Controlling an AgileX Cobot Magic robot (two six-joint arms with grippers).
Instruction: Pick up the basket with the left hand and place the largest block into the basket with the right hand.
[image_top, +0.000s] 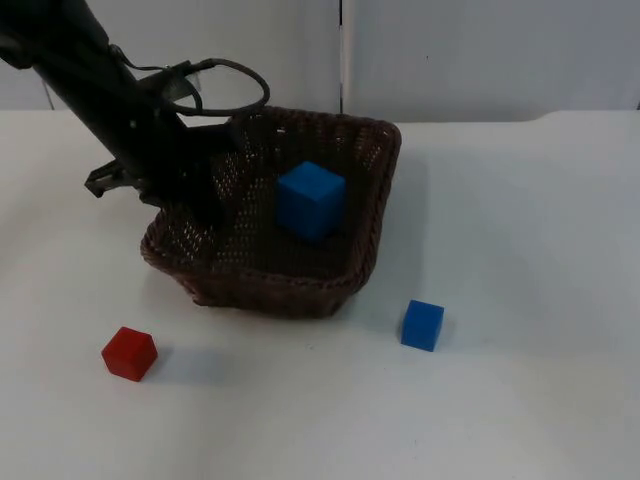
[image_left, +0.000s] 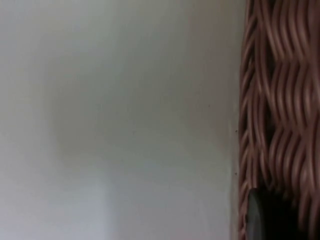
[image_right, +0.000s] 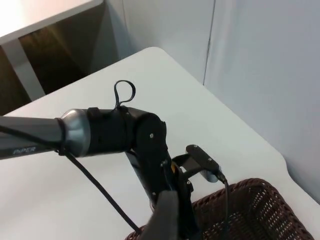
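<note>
A dark brown wicker basket (image_top: 385, 170) stands at the table's middle. The largest block, a blue cube (image_top: 311, 200), lies inside it toward the right wall. My left gripper (image_top: 205, 205) comes down from the upper left and is shut on the basket's left rim. The wicker wall (image_left: 280, 100) is close up in the left wrist view, beside a black fingertip (image_left: 256, 215). My right gripper (image_right: 166, 220) is held high and away from the table, looking down on the left arm (image_right: 125, 135) and the basket's corner (image_right: 250, 210).
A small blue block (image_top: 423, 325) lies on the table in front of the basket, to its right. A red block (image_top: 130, 353) lies at the front left. The grey partition wall (image_top: 480, 50) closes off the back of the table.
</note>
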